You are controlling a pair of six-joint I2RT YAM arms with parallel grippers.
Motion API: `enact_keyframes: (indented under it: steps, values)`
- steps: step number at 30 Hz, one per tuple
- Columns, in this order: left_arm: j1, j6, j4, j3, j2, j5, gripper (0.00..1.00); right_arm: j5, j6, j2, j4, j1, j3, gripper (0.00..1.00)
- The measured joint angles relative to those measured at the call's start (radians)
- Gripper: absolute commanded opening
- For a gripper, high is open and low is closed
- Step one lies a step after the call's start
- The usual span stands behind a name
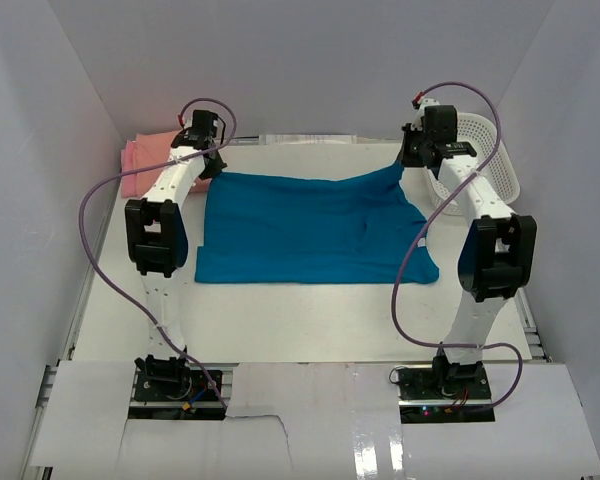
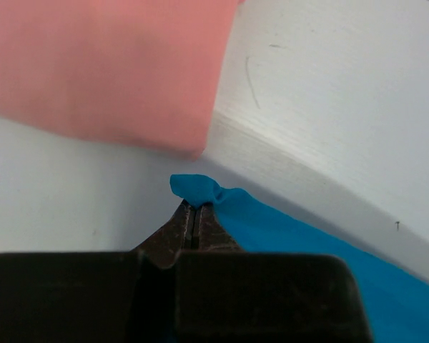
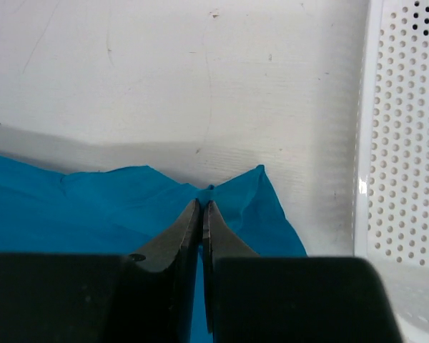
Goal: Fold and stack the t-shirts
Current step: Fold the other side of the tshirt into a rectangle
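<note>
A teal-blue t-shirt point(image 1: 310, 232) lies spread across the middle of the table. My left gripper point(image 1: 212, 166) is shut on its far left corner point(image 2: 200, 189). My right gripper point(image 1: 408, 158) is shut on its far right corner point(image 3: 232, 193), lifted well off the table. Salmon-orange and pink folded t-shirts point(image 1: 145, 158) are stacked at the far left; the salmon one point(image 2: 107, 68) shows just beyond my left fingertips. A small white neck label shows at the teal-blue shirt's right edge.
A white mesh basket point(image 1: 485, 165) stands at the far right, close beside my right arm; its perforated wall point(image 3: 404, 136) shows in the right wrist view. White walls enclose the table on the back and both sides.
</note>
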Motion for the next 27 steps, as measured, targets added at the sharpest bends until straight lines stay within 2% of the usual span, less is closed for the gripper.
enact_keyframes:
  steps: [4,10,20,27]
  values:
    - [0.000,0.002,0.009,0.090,0.079,0.023,0.00,-0.027,0.003,0.109,-0.009,-0.013,0.114,0.08]
    - [0.000,0.000,0.010,0.068,0.107,0.031,0.00,-0.048,0.003,0.140,-0.024,-0.015,0.146,0.08]
    - [0.000,-0.003,0.034,-0.127,0.054,-0.008,0.00,-0.065,0.003,-0.012,0.000,-0.015,-0.077,0.08]
    - [0.000,-0.003,0.058,-0.172,-0.017,-0.027,0.00,-0.068,0.004,-0.083,0.015,-0.015,-0.178,0.08]
